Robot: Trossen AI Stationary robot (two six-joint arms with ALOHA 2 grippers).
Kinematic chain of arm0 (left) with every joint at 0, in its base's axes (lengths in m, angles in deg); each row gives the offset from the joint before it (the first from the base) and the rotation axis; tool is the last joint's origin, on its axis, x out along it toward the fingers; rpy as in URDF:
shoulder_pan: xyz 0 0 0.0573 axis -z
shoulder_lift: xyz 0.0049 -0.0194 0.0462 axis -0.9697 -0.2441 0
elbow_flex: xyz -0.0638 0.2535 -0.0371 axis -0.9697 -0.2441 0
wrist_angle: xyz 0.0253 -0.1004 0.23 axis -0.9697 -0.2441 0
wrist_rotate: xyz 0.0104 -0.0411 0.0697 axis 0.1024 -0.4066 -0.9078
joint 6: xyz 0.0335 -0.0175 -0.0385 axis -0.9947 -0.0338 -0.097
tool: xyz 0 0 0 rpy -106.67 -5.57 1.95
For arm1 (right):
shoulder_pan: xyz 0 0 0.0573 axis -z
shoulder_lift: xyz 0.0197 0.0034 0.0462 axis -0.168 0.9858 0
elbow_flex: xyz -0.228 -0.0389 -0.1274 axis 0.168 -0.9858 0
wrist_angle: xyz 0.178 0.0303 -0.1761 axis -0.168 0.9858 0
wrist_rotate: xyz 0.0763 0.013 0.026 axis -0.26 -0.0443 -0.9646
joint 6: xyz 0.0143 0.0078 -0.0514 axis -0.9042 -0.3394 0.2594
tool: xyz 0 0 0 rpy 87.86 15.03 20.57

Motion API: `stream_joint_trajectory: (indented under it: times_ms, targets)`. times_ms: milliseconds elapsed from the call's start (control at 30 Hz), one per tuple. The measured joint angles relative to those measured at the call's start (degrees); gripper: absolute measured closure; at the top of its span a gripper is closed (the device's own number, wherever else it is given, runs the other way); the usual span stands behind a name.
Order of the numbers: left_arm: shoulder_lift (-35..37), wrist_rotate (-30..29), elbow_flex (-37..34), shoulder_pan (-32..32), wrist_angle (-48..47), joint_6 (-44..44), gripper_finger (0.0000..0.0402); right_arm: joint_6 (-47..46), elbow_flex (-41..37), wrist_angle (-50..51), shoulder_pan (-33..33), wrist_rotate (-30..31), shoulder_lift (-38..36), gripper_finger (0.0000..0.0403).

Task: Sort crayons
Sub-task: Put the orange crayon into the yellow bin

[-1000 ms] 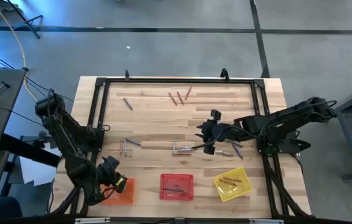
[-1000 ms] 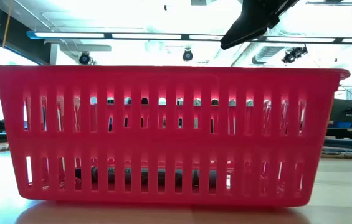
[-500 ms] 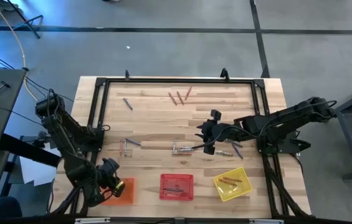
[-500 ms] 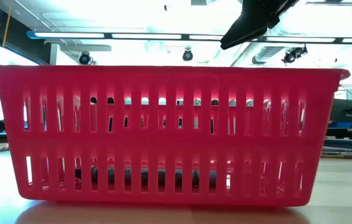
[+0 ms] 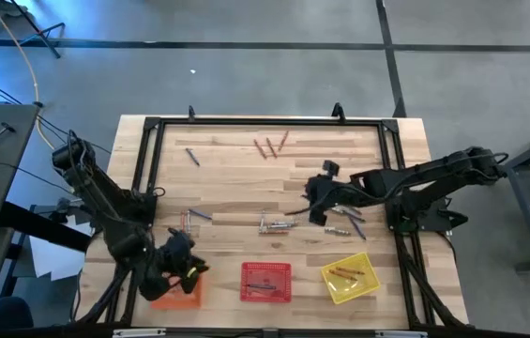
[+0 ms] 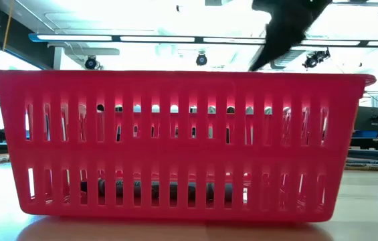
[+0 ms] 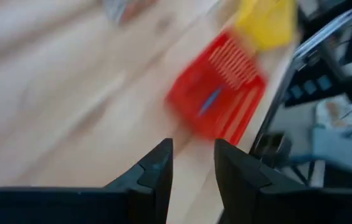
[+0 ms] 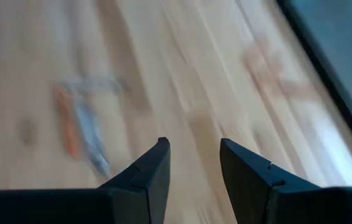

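Logging items as I read them from the console.

Left gripper [image 5: 188,267]: hangs above the near-left edge of the table, just over the orange basket [image 5: 178,287]. Its wrist camera shows a narrow gap between the fingers [image 7: 154,180] with nothing in it; I read it as released, likely so that whatever it carried could fall into that basket.

Right gripper [image 5: 313,201]: over mid-table. Fingers [image 8: 147,177] parted, nothing held.

Crayons, loose: a small cluster [image 5: 274,223] lies just ahead of the right gripper, toward the table's middle; another few [image 5: 347,217] lie just behind it, under the arm; three reddish ones [image 5: 269,145] sit well beyond it near the far rail; one grey stick [image 5: 192,156] far-left; three sit ahead of the left gripper.

Crayons, sorted: some in the red basket [image 5: 266,282], to the right of the left gripper; reddish ones in the yellow basket [image 5: 349,276], near-side of the right gripper. Orange basket contents are hidden by the arm, so I cannot tell.

Judgement: sorting is partway; the right gripper looks placed for the middle cluster.
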Motion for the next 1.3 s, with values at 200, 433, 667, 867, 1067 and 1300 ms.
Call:
stream_joint_trajectory:
  times_ms: [200,433,667,867,1067,1300]
  targets:
    - [0.36,-6.19,0.00,-6.42,11.25,-23.90,0.0300,-12.59,0.00,21.38,4.97,0.15,0.00,0.0270]
    - [0.36,-12.19,0.00,-12.80,18.86,-48.85,0.0300,-23.94,-3.81,27.49,6.12,-2.01,-0.04,0.0270]
    - [0.36,-10.09,0.00,-19.05,22.70,-63.87,0.0300,-33.39,-13.94,25.03,3.79,-4.15,-0.04,0.0270]
    - [0.36,-7.29,0.00,-23.20,25.02,-69.88,0.0300,-36.43,-18.35,21.01,3.80,-8.12,-0.04,0.0270]
    - [0.36,-5.66,0.00,-25.62,25.03,-71.98,0.0300,-36.44,-20.49,15.30,3.80,-10.49,-0.04,0.0270]
    - [0.36,-4.19,0.00,-26.20,24.97,-72.00,0.0300,-36.54,-22.61,12.25,3.80,-11.82,-0.04,0.0270]
